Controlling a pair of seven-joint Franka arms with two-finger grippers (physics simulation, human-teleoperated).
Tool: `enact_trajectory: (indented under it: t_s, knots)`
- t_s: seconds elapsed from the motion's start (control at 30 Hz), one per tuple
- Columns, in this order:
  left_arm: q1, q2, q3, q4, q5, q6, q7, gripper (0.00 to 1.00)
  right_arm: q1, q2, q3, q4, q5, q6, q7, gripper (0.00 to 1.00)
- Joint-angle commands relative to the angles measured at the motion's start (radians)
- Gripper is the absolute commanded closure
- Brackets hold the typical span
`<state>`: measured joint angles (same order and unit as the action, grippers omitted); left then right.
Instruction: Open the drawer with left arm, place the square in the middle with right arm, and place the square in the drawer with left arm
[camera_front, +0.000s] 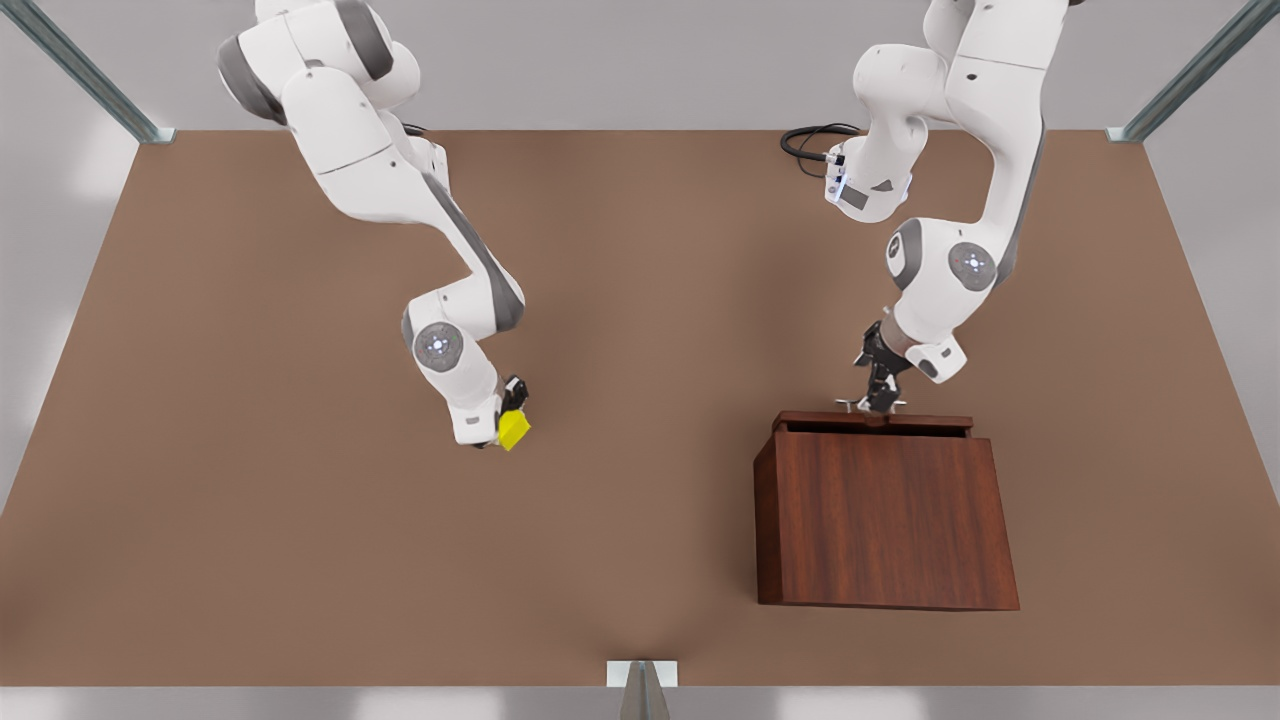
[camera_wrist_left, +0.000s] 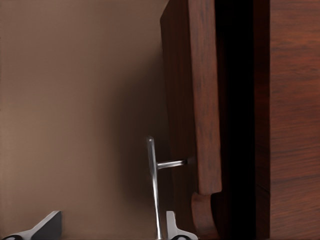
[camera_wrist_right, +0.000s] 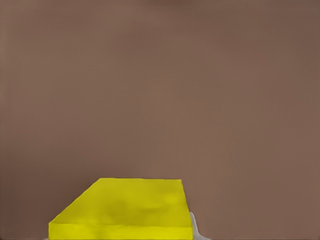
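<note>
L gripper at box far edge, fingers either side of the silver handle; jaws wide open round the bar, so not clamped yet. Drawer is out a crack, dark gap betw front panel and box body. Judge: drawer stiff, slides on one axis, so pull straight, grip bar mid-span.

R gripper well off from box, toward front view's left, low over table, jaws closed on cube. Cube rigid, light, prob smooth-faced; flat opposite faces are the place to pinch. Cube tilted in grip, so could land on an edge when set down.
</note>
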<state>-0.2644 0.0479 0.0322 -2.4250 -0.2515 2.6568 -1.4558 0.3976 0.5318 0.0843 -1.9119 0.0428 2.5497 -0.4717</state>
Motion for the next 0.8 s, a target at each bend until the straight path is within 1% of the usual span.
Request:
enact_trajectory:
  t_s: [0.0, 0.1, 0.13, 0.2, 0.23, 0.27, 0.37, 0.5, 0.53, 0.57, 0.6, 0.63, 0.77]
  knots:
    - [0.002, 0.000, 0.000, 0.000, 0.000, -0.001, 0.000, 0.00, 0.003, 0.028, 0.005, 0.040, -0.001, 0.000, 0.007, 0.32]
    - [0.002, -0.019, 0.000, -0.016, 0.000, -0.014, -0.002, 0.00, 0.147, 0.185, 0.006, 0.335, -0.015, -0.095, 0.027, 0.32]
    - [0.001, -0.023, 0.000, -0.019, 0.000, -0.015, -0.002, 0.00, 0.175, 0.215, 0.005, 0.393, -0.021, -0.124, 0.024, 0.32]
    - [0.001, -0.033, 0.000, -0.028, 0.000, -0.017, -0.002, 0.00, 0.221, 0.261, 0.000, 0.439, -0.027, -0.131, 0.024, 0.32]
    - [-0.006, -0.039, 0.000, -0.031, 0.000, -0.028, -0.002, 0.00, 0.248, 0.304, -0.009, 0.490, -0.026, -0.138, 0.027, 0.32]
    - [-0.006, -0.042, 0.000, -0.032, 0.000, -0.034, -0.012, 0.00, 0.283, 0.333, -0.020, 0.516, -0.024, -0.138, 0.044, 0.32]
    - [-0.013, -0.049, 0.000, -0.045, 0.000, -0.044, -0.017, 0.00, 0.323, 0.350, -0.021, 0.517, -0.011, -0.143, 0.073, 0.32]
    - [-0.019, -0.065, 0.002, -0.058, 0.000, -0.046, -0.032, 0.00, 0.337, 0.352, -0.034, 0.507, -0.009, -0.143, 0.084, 0.32]
    - [-0.022, -0.068, 0.000, -0.060, 0.000, -0.046, -0.038, 0.00, 0.348, 0.349, -0.046, 0.505, -0.008, -0.144, 0.085, 0.30]
    - [-0.027, -0.072, 0.002, -0.065, 0.000, -0.052, -0.038, 0.00, 0.354, 0.346, -0.051, 0.501, -0.006, -0.144, 0.085, 0.12]
    - [-0.027, -0.079, 0.002, -0.068, 0.000, -0.054, -0.040, 0.00, 0.354, 0.346, -0.051, 0.501, -0.008, -0.141, 0.087, 0.04]
    - [-0.032, -0.080, 0.002, -0.068, 0.000, -0.060, -0.040, 0.00, 0.357, 0.347, -0.051, 0.501, -0.009, -0.134, 0.085, 0.00]
    - [-0.038, -0.097, 0.002, -0.081, 0.000, -0.067, -0.048, 0.00, 0.359, 0.344, -0.051, 0.502, -0.012, -0.132, 0.084, 0.00]
